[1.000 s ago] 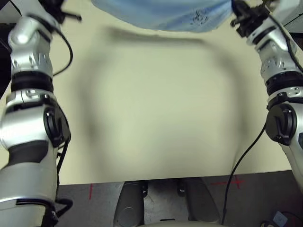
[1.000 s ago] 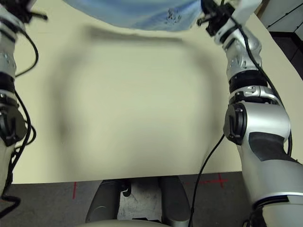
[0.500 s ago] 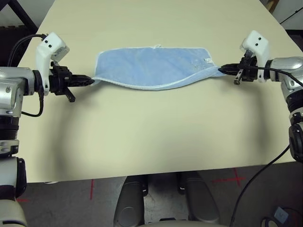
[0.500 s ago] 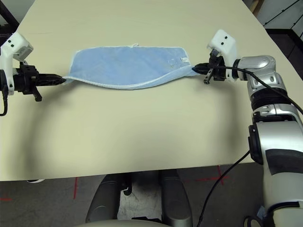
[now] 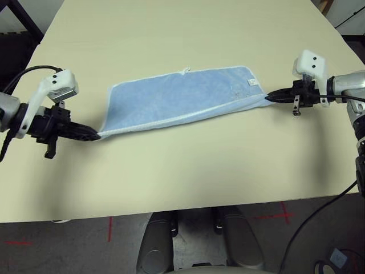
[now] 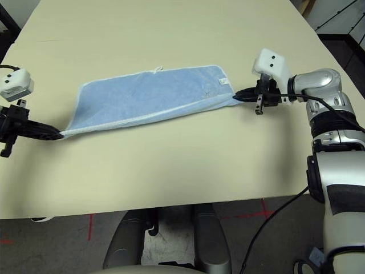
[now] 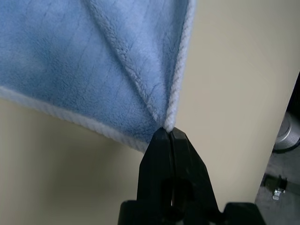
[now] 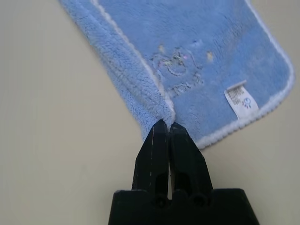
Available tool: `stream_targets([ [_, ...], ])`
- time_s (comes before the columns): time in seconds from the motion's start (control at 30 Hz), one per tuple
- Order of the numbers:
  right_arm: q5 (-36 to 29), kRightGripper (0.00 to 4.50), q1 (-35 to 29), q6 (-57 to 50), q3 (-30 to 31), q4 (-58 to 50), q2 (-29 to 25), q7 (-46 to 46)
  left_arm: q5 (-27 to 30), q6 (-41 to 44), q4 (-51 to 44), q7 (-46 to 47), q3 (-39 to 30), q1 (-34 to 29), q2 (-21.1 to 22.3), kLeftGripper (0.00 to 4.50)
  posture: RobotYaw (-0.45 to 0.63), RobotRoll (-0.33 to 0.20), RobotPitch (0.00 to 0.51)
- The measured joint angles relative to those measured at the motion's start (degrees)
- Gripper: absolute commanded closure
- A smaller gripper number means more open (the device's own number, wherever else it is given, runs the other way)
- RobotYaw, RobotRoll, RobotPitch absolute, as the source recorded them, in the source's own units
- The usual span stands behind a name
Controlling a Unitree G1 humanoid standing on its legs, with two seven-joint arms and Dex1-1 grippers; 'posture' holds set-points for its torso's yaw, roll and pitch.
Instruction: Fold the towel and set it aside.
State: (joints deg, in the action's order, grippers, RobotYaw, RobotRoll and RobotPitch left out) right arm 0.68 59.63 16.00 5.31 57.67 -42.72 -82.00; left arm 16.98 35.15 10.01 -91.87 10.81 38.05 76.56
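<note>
Towel [image 5: 182,94] lower now — label [image 8: 238,99] unreadable

The towel [image 8: 197,42] was soft, fuzzy blue cloth with a thick white sewn edge and a small white cloth tag [image 8: 238,100]. The table [image 5: 188,171] looked smooth and matt, a pale cream. Each hand, left hand [image 7: 168,133] and right hand [image 8: 167,125], had 2 fingers of smooth black plastic with a dull shine. The forearm [image 6: 319,85] looked like shiny silver metal.
</note>
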Motion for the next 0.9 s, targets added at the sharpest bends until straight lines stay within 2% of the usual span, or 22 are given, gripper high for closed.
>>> stream_targets([
  [0.17,-2.1,4.50,-2.6,0.4,0.0,-5.1,-1.3,-6.9,-3.1,-3.4,2.9,-0.1,2.7,2.5,-1.7,4.49,-0.03,0.000,0.245],
  [0.37,-2.1,4.50,-6.8,1.1,0.8,-9.9,-3.9,-9.7,-1.5,-4.2,4.1,-0.1,6.5,4.6,-0.9,4.49,-0.04,0.000,0.243],
  [0.47,-1.8,4.50,-7.6,2.5,2.0,-10.6,-5.3,-10.0,0.3,-4.4,4.1,-0.1,8.9,5.9,0.7,4.49,-0.04,0.000,0.243],
  [0.7,0.5,4.50,-7.5,7.9,3.4,-9.8,-6.0,-9.5,9.8,-5.4,-0.2,-0.3,15.7,6.6,9.9,4.49,-0.03,0.000,0.241],
  [0.9,0.6,4.50,-7.0,9.1,3.8,-8.4,-5.9,-9.5,11.7,-7.2,-0.6,-0.3,18.8,6.6,10.9,4.49,-0.03,0.000,0.236],
])
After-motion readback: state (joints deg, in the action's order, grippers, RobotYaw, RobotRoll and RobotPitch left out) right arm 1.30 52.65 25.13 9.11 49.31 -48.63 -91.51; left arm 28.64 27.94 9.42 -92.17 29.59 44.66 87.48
